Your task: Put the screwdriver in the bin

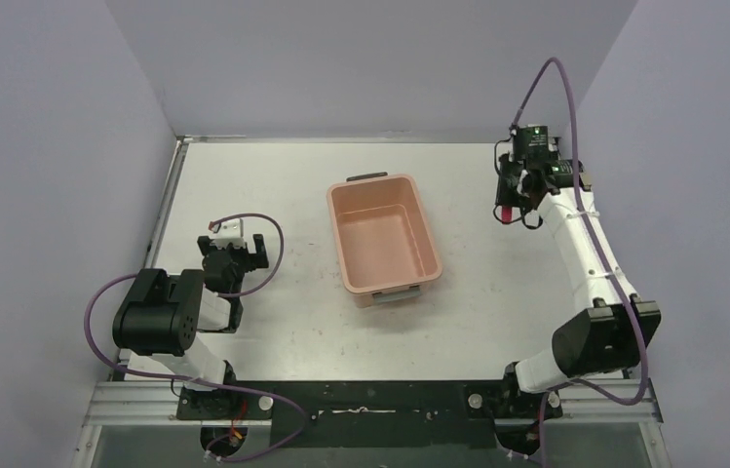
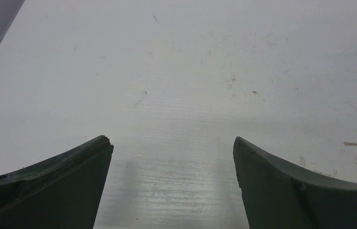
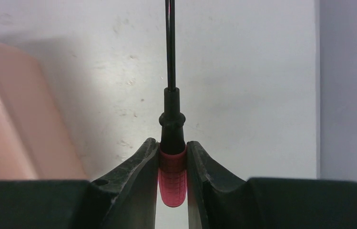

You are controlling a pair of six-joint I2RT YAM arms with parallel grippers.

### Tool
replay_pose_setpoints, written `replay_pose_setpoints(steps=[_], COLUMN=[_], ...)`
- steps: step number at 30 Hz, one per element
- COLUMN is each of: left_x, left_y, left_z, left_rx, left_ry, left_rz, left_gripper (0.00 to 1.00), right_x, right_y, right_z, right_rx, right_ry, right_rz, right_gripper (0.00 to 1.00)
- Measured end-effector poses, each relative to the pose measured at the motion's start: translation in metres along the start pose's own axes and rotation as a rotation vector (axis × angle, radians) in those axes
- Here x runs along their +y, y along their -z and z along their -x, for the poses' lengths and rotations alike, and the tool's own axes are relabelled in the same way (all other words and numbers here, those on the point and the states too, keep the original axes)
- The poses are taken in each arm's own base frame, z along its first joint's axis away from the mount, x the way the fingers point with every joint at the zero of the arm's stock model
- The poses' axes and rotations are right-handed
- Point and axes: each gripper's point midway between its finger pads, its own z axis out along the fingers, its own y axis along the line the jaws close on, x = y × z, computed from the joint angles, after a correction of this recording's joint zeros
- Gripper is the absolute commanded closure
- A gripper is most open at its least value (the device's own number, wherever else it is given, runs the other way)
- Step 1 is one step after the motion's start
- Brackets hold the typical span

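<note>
The salmon-pink bin (image 1: pixel 382 244) stands in the middle of the table, empty; its wall shows at the left of the right wrist view (image 3: pixel 9 119). My right gripper (image 1: pixel 509 210) is at the far right of the table, to the right of the bin. It is shut on the red handle of the screwdriver (image 3: pixel 172 176), whose thin black shaft points away from the fingers. The red handle shows as a small spot in the top view (image 1: pixel 505 212). My left gripper (image 1: pixel 236 255) is open and empty, low over the table at the left; its fingertips (image 2: pixel 102 143) are wide apart.
Grey walls enclose the table on the left, back and right. The right wall (image 3: pixel 350 86) is close beside my right gripper. The arm bases sit at the near edge on a metal rail (image 1: pixel 370 405).
</note>
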Motion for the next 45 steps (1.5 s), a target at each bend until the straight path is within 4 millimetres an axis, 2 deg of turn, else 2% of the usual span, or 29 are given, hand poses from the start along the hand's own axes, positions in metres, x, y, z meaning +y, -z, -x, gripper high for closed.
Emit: replay_pose_setpoints(steps=[3,7,12,14,16,18,19,21,24,28,32,34,36,37,39,41,45], left_x=[0.0,0.0,0.0,0.0,0.0,0.0,0.0,0.0,0.0,0.0,0.0,0.0,0.0,0.0,0.0,0.0,0.0], left_y=[0.0,0.0,0.0,0.0,0.0,0.0,0.0,0.0,0.0,0.0,0.0,0.0,0.0,0.0,0.0,0.0,0.0], left_z=[0.0,0.0,0.0,0.0,0.0,0.0,0.0,0.0,0.0,0.0,0.0,0.0,0.0,0.0,0.0,0.0,0.0], left_rx=[0.0,0.0,0.0,0.0,0.0,0.0,0.0,0.0,0.0,0.0,0.0,0.0,0.0,0.0,0.0,0.0,0.0], left_ry=[0.0,0.0,0.0,0.0,0.0,0.0,0.0,0.0,0.0,0.0,0.0,0.0,0.0,0.0,0.0,0.0,0.0], left_rz=[0.0,0.0,0.0,0.0,0.0,0.0,0.0,0.0,0.0,0.0,0.0,0.0,0.0,0.0,0.0,0.0,0.0], left_gripper=[0.03,0.03,0.03,0.03,0.03,0.03,0.03,0.03,0.03,0.03,0.03,0.03,0.03,0.03,0.03,0.03,0.03], right_x=[0.024,0.076,0.154,0.184,0.206,0.222,0.229,0.242,0.257,0.259,0.255,0.254,0.254,0.254,0.256,0.256,0.259], right_y=[0.047,0.101,0.152,0.165,0.167,0.155,0.143,0.11,0.053,-0.019,-0.054,-0.064,-0.069,-0.071,-0.072,-0.072,-0.065], right_z=[0.026,0.041,0.031,0.026,0.017,0.008,0.004,-0.009,-0.039,-0.103,-0.143,-0.155,-0.161,-0.162,-0.162,-0.161,-0.147], right_rx=[-0.118,-0.24,-0.345,-0.379,-0.384,-0.359,-0.334,-0.264,-0.125,0.094,0.218,0.251,0.272,0.274,0.274,0.269,0.236], right_ry=[0.024,0.066,0.14,0.175,0.206,0.231,0.241,0.264,0.312,0.388,0.414,0.418,0.418,0.413,0.401,0.4,0.393], right_rz=[0.039,0.161,0.378,0.462,0.517,0.53,0.524,0.492,0.427,0.343,0.299,0.288,0.283,0.282,0.28,0.28,0.278], right_gripper=[1.0,1.0,1.0,1.0,1.0,1.0,1.0,1.0,1.0,1.0,0.99,0.83,0.53,0.42,0.29,0.21,0.04])
